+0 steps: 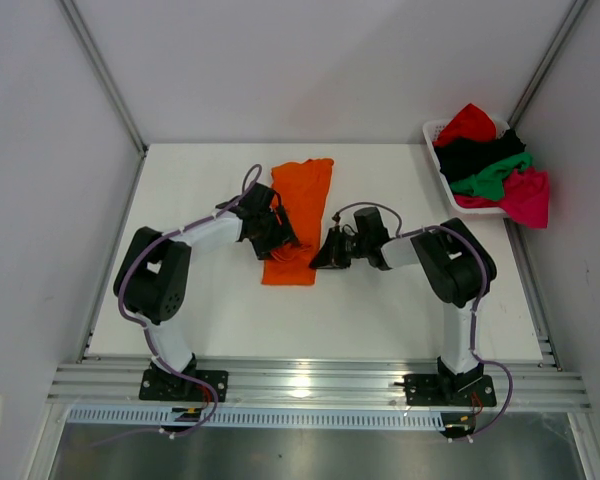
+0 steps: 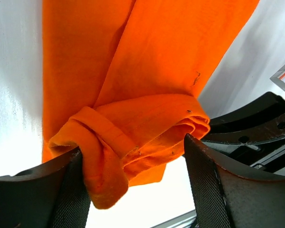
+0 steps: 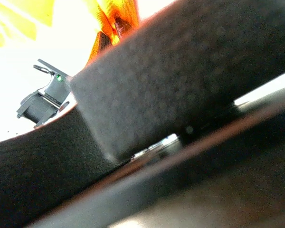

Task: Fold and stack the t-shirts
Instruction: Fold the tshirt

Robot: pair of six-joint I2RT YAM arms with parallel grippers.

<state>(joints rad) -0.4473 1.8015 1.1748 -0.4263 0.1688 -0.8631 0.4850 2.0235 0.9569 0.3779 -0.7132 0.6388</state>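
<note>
A bright orange t-shirt (image 1: 298,205) lies as a long folded strip in the middle of the table. Its near end lies flat, with a bunched roll just behind it. My left gripper (image 1: 279,238) is at the strip's left edge, open. In the left wrist view the roll hangs loose between the spread fingers (image 2: 133,159) and leans on the left pad. My right gripper (image 1: 321,258) is at the strip's near right corner. Its fingers (image 3: 88,102) fill the right wrist view, pressed together, with orange cloth (image 3: 116,14) coming out at their tips.
A white slatted basket (image 1: 432,131) sits at the table's back right corner. It holds a red shirt (image 1: 468,122), a black one (image 1: 475,155), a green one (image 1: 495,177) and a magenta-pink one (image 1: 528,196) that hangs over its rim. Walls enclose the table on three sides.
</note>
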